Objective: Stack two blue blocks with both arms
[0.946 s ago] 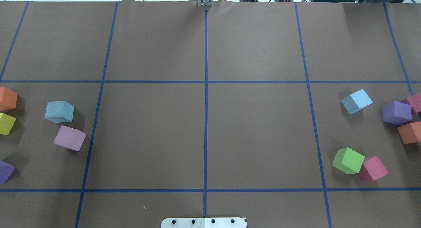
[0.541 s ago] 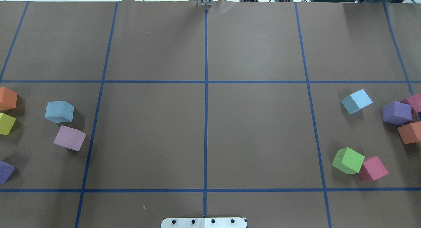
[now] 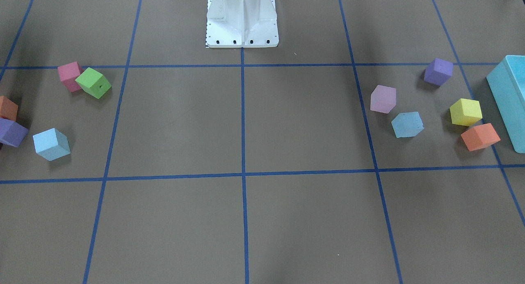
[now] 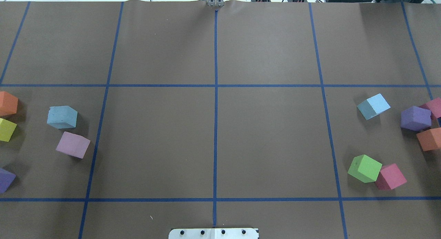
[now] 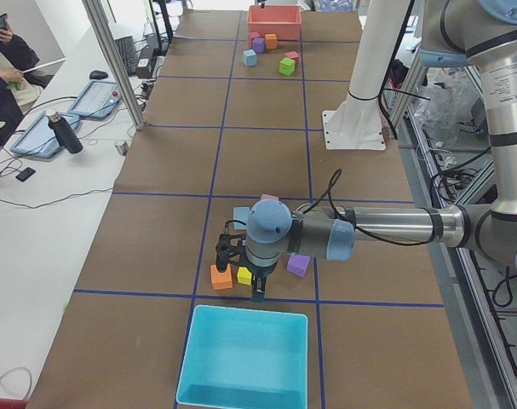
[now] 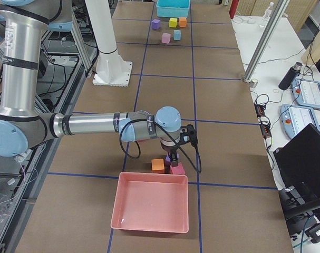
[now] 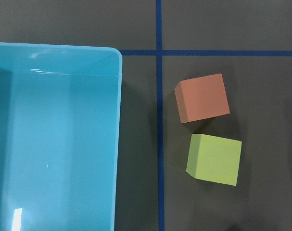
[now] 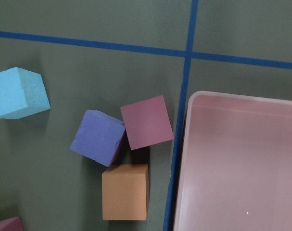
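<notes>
Two claws, and I cannot tell if either is wide or narrow. Nearest, from the left end, the left gripper (image 5: 259, 291) hangs over the orange cube (image 7: 202, 97) and yellow cube (image 7: 214, 159), with the left blue block (image 4: 62, 117) just past. Far off, the right gripper (image 6: 174, 156) hangs near the right blue block (image 4: 373, 106), likely so each arm fetches one.

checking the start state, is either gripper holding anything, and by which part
Nothing looks held: the left blue block and the right blue block both lie free on the table, untouched.
</notes>
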Controlling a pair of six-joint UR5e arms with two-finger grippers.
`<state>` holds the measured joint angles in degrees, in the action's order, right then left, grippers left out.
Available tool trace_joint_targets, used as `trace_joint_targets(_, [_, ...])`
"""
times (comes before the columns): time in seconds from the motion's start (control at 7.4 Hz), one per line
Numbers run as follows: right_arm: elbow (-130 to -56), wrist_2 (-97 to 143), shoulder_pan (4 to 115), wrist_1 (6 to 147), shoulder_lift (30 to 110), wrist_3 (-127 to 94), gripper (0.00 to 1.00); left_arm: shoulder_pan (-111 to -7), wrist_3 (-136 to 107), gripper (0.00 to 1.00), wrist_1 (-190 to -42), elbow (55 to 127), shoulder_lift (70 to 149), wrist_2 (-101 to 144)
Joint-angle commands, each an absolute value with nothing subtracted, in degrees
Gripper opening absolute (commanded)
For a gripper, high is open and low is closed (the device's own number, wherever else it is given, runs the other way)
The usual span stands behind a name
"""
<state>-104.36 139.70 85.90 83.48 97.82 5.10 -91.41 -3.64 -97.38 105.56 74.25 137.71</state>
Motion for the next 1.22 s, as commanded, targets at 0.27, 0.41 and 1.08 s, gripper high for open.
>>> trace_joint_targets(0.27, [-102.66,133.55,69.38,81.74,88.43,-9.36,1.0,-91.32,-3.6,0.98,-97.38,105.47,74.0,137.81])
trace_joint_targets(0.41, [-102.05,131.24,67.0,81.3,88.24,-10.1,1.0,-91.41,-3.69,0.98,-97.38,105.47,73.92,137.81])
trace_joint_targets(1.08, [-93.97,124.81,59.25,67.34,87.63,-23.11,1.0,-91.41,-3.6,0.98,-97.47,105.47,73.74,137.81])
